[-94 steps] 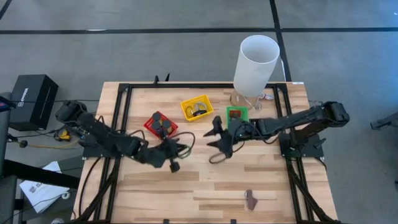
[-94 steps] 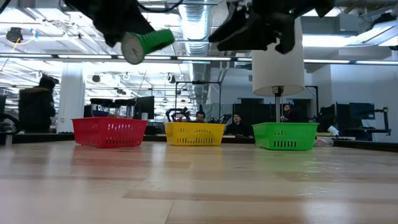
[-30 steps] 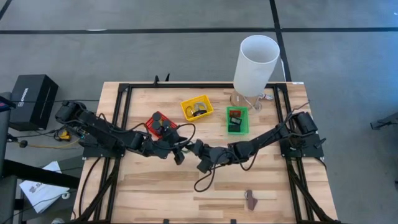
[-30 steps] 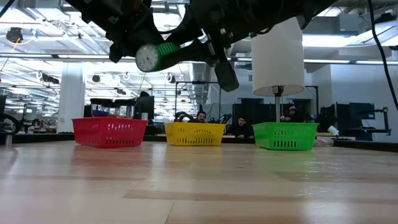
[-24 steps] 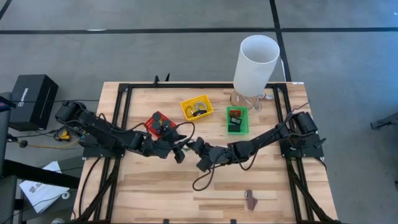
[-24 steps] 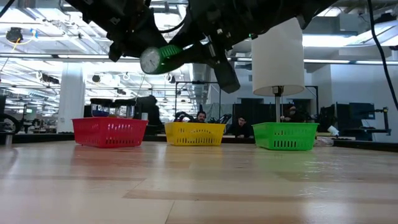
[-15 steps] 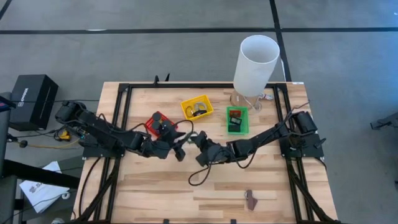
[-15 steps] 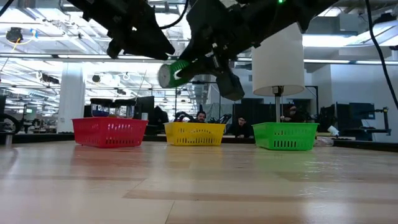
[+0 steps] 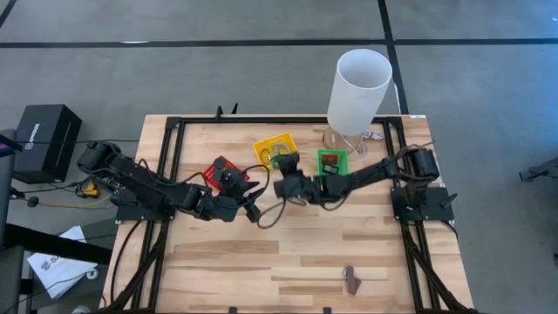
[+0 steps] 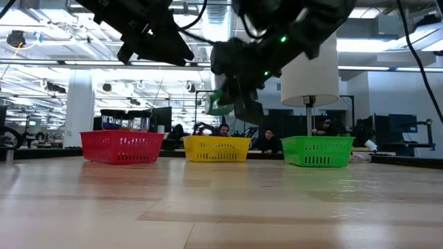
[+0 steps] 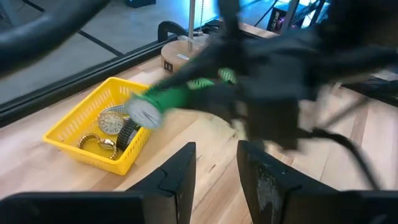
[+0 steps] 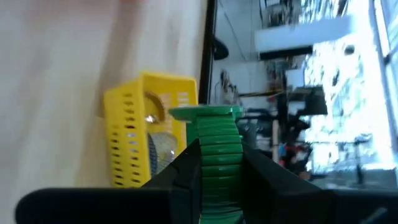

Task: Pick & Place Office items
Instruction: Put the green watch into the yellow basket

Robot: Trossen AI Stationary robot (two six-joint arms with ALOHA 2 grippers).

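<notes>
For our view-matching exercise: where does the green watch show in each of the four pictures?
High view: green watch not clearly discernible at the right gripper.
Low view: upper centre, above the yellow bin.
Left wrist view: centre, beside that bin.
Right wrist view: between the fingers.
Shared landmark: the yellow bin.

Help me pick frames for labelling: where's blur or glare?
Left wrist view: the green-banded wristwatch and right arm smear with motion, the yellow plastic bin is crisp. Right wrist view: glare washes out the room. Low view: right pincer blurred. High view: clean.
</notes>
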